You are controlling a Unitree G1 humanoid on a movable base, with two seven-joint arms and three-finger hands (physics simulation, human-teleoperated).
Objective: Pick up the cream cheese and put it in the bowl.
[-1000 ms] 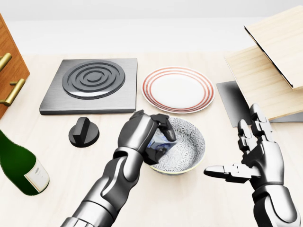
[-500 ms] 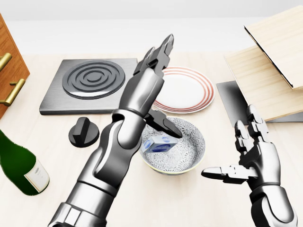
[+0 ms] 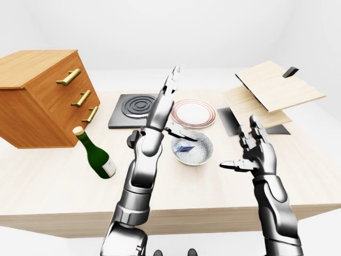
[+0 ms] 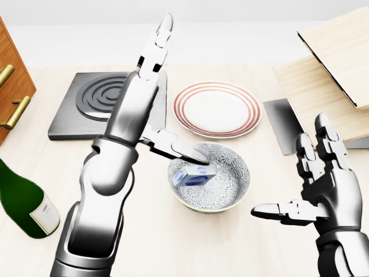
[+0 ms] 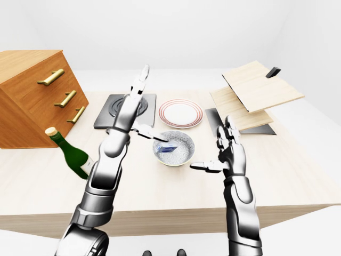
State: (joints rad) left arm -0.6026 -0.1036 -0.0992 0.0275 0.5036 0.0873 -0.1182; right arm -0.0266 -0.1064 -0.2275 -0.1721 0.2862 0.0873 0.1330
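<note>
The cream cheese (image 4: 192,178), a small blue and white box, lies tilted inside the patterned bowl (image 4: 237,180) in the middle of the head view. My left hand (image 4: 167,92) is open and raised above the bowl's left side, fingers pointing up, thumb stretched over the bowl's rim. It holds nothing. My right hand (image 4: 308,182) is open and empty to the right of the bowl, palm turned left. Both hands also show in the left-eye view, left (image 3: 173,106) and right (image 3: 246,149).
A red-rimmed plate (image 4: 217,109) lies above the bowl. A stove burner (image 4: 109,104) with its black knob (image 4: 101,162) is at the left. A green wine bottle (image 4: 23,201) lies at the far left. A wooden drawer cabinet (image 3: 40,96) and wooden rack (image 4: 328,86) flank the table.
My left hand opened, let go of the cream cheese into the bowl, and rose up and to the left. My right hand stayed nearly still.
</note>
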